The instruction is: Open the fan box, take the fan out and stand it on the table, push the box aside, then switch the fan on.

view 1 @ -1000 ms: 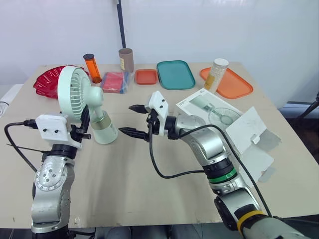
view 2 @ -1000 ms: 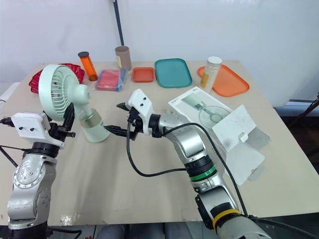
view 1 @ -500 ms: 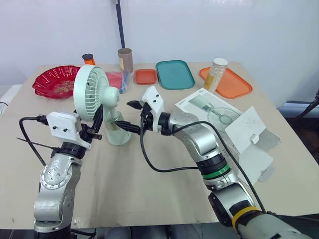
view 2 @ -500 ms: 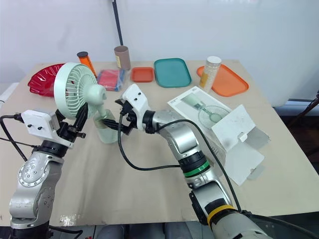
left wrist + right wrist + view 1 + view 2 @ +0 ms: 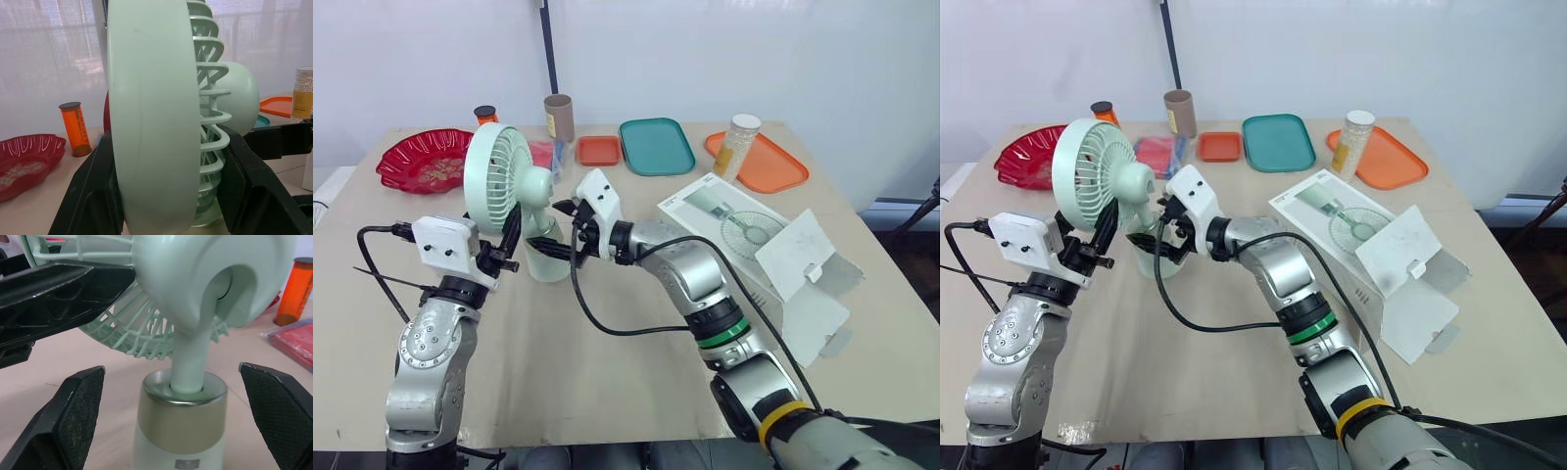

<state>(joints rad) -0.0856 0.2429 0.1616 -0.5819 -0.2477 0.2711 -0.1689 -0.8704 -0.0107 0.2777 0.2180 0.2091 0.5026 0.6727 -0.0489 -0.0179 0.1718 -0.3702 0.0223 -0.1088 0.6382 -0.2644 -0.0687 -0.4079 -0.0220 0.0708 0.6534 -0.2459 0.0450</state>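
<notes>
Left wrist view — fingers (image 5: pixel 85 196) round fan (image 5: pixel 151 122)

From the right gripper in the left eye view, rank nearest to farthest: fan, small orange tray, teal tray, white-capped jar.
1. fan, straddled by the right gripper
2. small orange tray, behind it
3. teal tray, back centre
4. white-capped jar, far right

fan (image 5: pixel 495 178) mint green | box (image 5: pixel 728 223) white | bowl (image 5: pixel 415 170) red | tray (image 5: pixel 657 147) teal | bottle (image 5: pixel 76 128) orange
</notes>
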